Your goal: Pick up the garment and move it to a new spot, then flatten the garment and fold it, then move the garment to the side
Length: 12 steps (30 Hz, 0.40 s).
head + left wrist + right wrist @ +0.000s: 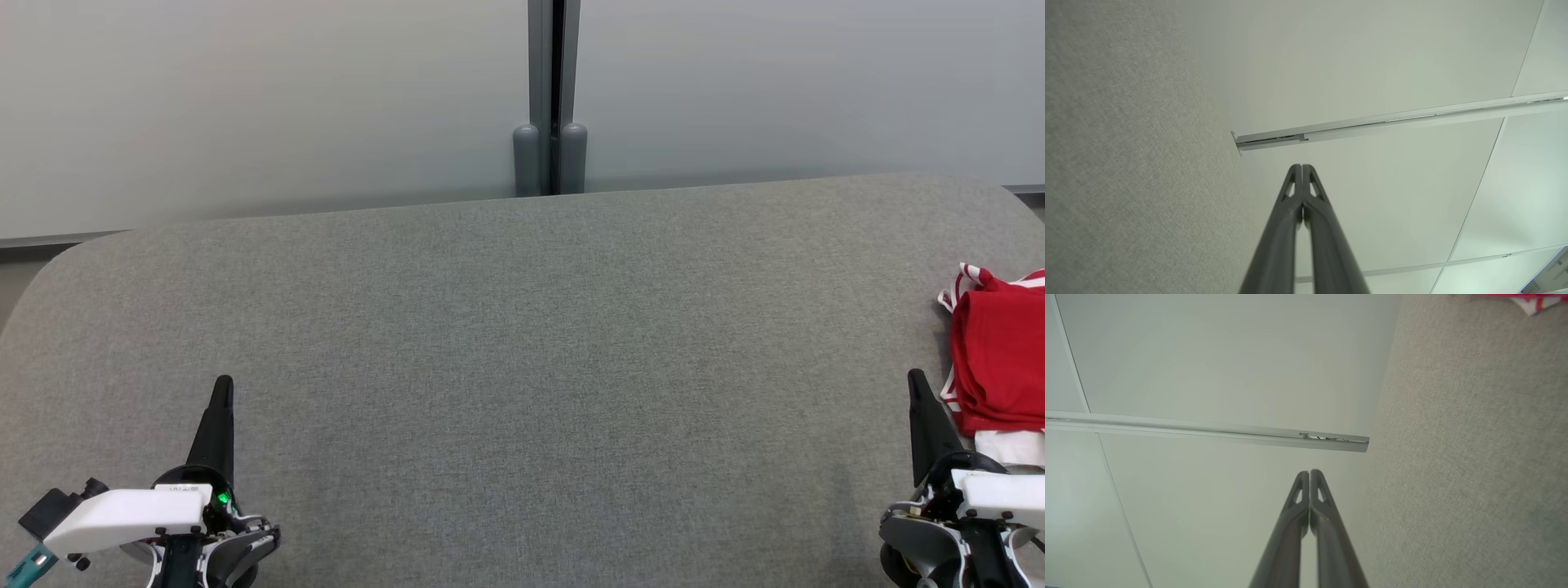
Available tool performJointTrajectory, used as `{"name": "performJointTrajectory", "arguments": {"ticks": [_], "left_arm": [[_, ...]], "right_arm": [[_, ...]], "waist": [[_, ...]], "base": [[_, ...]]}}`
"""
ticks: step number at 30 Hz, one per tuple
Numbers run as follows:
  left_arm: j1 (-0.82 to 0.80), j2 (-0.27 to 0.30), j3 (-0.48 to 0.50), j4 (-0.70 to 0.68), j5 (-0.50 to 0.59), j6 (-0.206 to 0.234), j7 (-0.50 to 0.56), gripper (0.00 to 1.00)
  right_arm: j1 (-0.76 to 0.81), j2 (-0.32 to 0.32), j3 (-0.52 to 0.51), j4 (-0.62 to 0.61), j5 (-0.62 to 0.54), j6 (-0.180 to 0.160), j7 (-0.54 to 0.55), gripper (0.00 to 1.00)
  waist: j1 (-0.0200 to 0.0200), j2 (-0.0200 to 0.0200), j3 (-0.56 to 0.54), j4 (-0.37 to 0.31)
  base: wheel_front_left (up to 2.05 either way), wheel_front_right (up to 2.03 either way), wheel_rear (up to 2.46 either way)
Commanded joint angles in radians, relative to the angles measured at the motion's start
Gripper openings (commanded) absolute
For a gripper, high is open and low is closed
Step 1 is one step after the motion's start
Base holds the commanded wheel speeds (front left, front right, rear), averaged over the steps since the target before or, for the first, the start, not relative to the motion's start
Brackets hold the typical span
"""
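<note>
Beside the closed right pincer (916,376), the red garment (1000,359) could get shoved off the table (522,327); left pincer (222,382) closed too.

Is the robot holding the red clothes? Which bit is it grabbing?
Nothing is held. The left gripper and right gripper both have their jaws shut and empty. The garment lies on the table beside the right gripper.

The garment (1000,359) is laid on the worktop (522,327) at its right edge. The right jaws are held just beside it, on its left, over the near right corner. The left jaws are held over the near left corner, well apart from the garment. Behind the worktop a wall (245,106) is seen, with a post (551,155) at its middle.
</note>
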Motion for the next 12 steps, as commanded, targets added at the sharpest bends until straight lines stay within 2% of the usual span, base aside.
{"name": "performJointTrajectory", "arguments": {"ticks": [1,12], "left_arm": [[-0.020,0.003,0.007,0.000,-0.014,-0.006,0.004,0.00],[-0.021,0.001,0.023,0.004,-0.073,-0.015,0.025,0.00]], "right_arm": [[-0.008,-0.001,-0.002,-0.001,0.017,0.000,0.005,0.00],[-0.009,0.003,-0.012,0.004,0.083,0.000,0.025,0.00]], "waist": [[0.0000,0.0000,-0.001,0.000],[0.0000,0.0000,-0.011,-0.001]], "base": [[0.00,0.00,0.00],[0.00,0.00,0.00]]}}
